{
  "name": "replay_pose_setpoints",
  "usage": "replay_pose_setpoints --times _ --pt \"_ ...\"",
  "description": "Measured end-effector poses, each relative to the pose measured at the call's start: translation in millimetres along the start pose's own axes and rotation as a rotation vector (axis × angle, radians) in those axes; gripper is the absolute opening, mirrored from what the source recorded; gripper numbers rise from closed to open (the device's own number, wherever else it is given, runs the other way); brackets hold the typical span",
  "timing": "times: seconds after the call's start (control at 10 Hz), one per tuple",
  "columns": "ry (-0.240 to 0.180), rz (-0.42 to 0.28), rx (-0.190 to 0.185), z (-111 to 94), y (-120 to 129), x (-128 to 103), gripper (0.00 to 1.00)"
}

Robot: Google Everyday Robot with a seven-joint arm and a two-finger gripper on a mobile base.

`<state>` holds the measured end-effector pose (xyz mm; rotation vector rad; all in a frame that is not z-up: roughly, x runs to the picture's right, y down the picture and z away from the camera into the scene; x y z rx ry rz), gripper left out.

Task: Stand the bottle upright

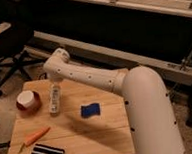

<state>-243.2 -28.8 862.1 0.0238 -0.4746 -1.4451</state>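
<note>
Bowl: a round red-and-white bowl [28, 101] sits at the tabletop's left edge.
Carrot: an orange carrot-shaped item [36, 136] lies near the front left.
Striped block: a dark block with pale stripes [48, 152] lies just in front of the carrot.
Bottle: the bottle [54, 100] hangs about upright from the claw, right of the bowl, near it but apart.
Claw: the claw [55, 87] hangs at a tilt from the white arm [110, 83], right over the bottle's top; it grips the bottle there, but how wide it stands, I cannot tell.
Blue item: a small blue object [90, 110] lies right of the bottle, apart from it.
</note>
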Motion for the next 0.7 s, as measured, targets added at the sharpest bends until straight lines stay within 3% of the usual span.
replay_pose_setpoints --times 0.7 --pt "0.084 -0.026 0.005 -16 -4 8 0.18"
